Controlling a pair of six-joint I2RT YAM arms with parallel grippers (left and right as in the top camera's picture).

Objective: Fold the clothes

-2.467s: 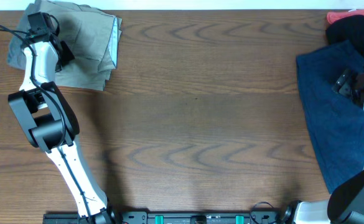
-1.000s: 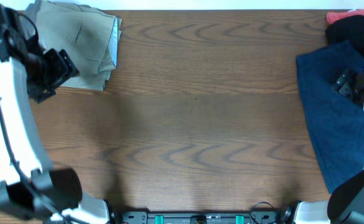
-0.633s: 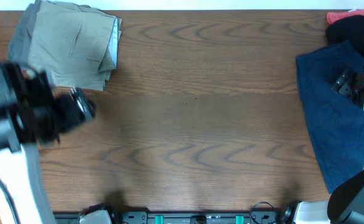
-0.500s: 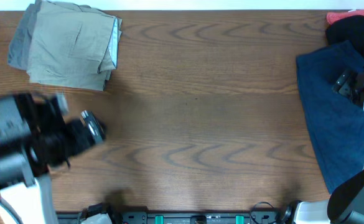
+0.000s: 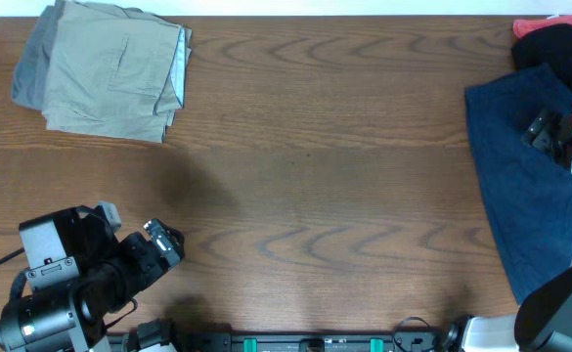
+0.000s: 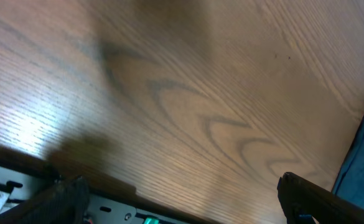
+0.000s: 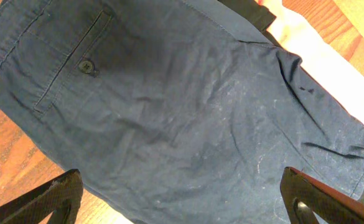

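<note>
A folded beige-khaki pair of the clothes (image 5: pixel 110 78) lies at the table's far left corner on a grey piece (image 5: pixel 26 73). My left gripper (image 5: pixel 165 244) hovers open near the front left, far from that pile; in the left wrist view it (image 6: pixel 185 202) has only bare wood between its fingers. Spread flat at the right is a navy pair (image 5: pixel 525 186), with a black garment (image 5: pixel 559 44) and a red one (image 5: pixel 540 24) behind it. My right gripper (image 5: pixel 548 130) stands open above the navy pair (image 7: pixel 169 106), whose buttoned back pocket (image 7: pixel 76 59) shows, and holds nothing.
The wooden table (image 5: pixel 315 196) stretches between the two piles. A metal rail (image 5: pixel 315 343) runs along the front edge and shows in the left wrist view too (image 6: pixel 20 190). The navy pair's edge (image 6: pixel 363 155) shows there at the far right.
My left arm has left the folded khaki pile and swung back to the front left of the table, its jaws opening wider. The right arm has not moved.
</note>
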